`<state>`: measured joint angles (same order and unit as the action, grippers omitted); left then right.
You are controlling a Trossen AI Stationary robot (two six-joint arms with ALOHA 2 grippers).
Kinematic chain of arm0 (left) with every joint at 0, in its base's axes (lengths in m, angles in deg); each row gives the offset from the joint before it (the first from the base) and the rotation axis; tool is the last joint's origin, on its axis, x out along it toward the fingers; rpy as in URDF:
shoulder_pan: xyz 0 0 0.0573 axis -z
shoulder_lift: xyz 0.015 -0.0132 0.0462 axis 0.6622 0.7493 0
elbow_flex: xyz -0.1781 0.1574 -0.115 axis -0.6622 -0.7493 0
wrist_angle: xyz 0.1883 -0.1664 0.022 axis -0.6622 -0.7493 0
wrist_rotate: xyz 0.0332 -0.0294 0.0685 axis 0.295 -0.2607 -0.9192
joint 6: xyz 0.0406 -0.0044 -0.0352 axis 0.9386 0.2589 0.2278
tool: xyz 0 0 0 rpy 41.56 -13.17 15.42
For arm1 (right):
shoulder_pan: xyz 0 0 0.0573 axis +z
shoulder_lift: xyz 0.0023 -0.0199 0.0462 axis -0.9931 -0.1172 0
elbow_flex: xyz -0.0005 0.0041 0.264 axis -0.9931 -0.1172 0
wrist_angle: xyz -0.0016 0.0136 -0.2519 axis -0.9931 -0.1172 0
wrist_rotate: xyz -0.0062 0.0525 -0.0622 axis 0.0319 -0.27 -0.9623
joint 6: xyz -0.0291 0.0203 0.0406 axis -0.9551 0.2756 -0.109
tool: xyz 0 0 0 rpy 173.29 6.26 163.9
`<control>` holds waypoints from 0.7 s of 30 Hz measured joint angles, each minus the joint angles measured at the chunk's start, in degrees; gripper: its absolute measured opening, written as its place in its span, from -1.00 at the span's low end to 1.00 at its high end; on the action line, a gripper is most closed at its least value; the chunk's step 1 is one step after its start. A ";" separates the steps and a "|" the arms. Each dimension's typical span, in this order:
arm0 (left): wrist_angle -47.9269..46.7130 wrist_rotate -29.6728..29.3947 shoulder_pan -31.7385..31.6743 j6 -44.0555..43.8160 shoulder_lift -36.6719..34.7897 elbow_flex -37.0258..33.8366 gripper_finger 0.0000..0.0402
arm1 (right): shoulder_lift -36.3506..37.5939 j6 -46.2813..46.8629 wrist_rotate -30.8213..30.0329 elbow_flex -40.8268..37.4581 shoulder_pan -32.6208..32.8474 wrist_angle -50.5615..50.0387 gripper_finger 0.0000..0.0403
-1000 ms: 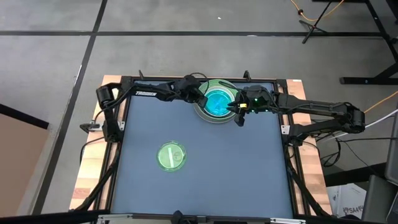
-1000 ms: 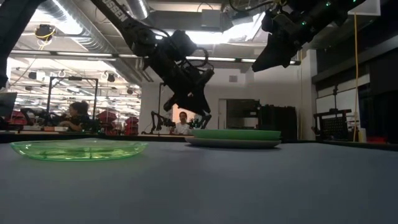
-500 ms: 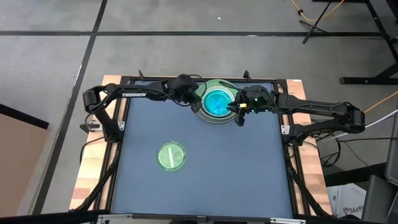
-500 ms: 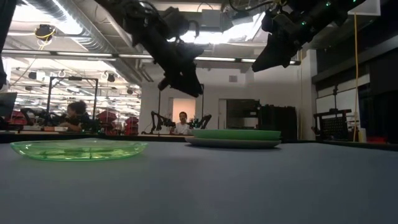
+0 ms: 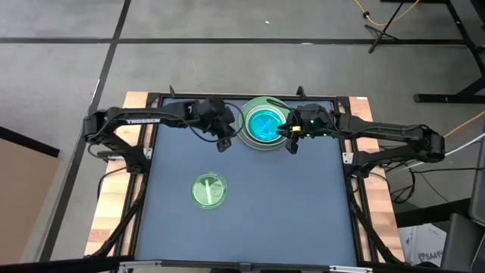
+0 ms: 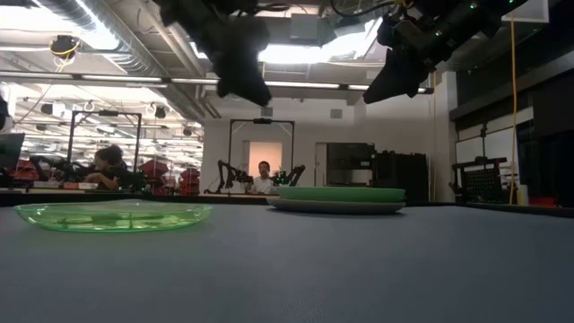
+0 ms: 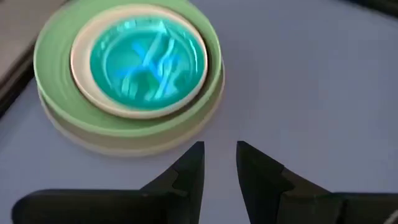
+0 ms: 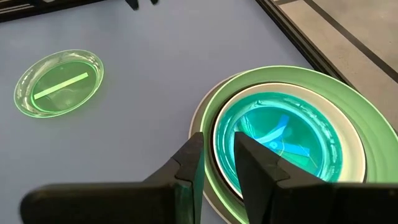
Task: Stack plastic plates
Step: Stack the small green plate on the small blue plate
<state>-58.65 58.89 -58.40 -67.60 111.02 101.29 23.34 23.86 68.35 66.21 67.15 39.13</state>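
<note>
A stack of plates sits by the table's far edge. It shows a grey rim at the bottom, a light green plate, a white rim and a translucent blue plate on top. Any other plates in it are hidden. One translucent green plate lies flat and alone nearer the table's middle. My left gripper hangs in the air just left of the stack, open and holding nothing. My right gripper hovers over the stack's right edge, partly open and empty.
The table's dark frame runs close behind and to the right of the stack. Bare blue-grey table surface spreads across the near half and the right side. People sit in the room beyond the far edge.
My left gripper has drawn back from over the stack toward the table's left and near side and has risen, and its arm has swung out to the left. The stack, the lone green plate and my right arm have kept still.
</note>
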 joint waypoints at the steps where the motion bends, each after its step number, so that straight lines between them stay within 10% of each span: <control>1: -1.80 0.00 0.18 0.16 -0.76 0.00 -0.57 | 0.00 0.00 0.01 0.00 0.00 -0.03 -0.61; 21: -27.80 -0.13 4.44 5.36 -5.41 0.00 -0.57 | 0.00 0.00 0.00 0.00 0.00 -0.01 -0.61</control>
<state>-86.45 58.76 -53.96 -62.24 105.61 101.29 23.34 23.86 68.35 66.21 67.15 39.12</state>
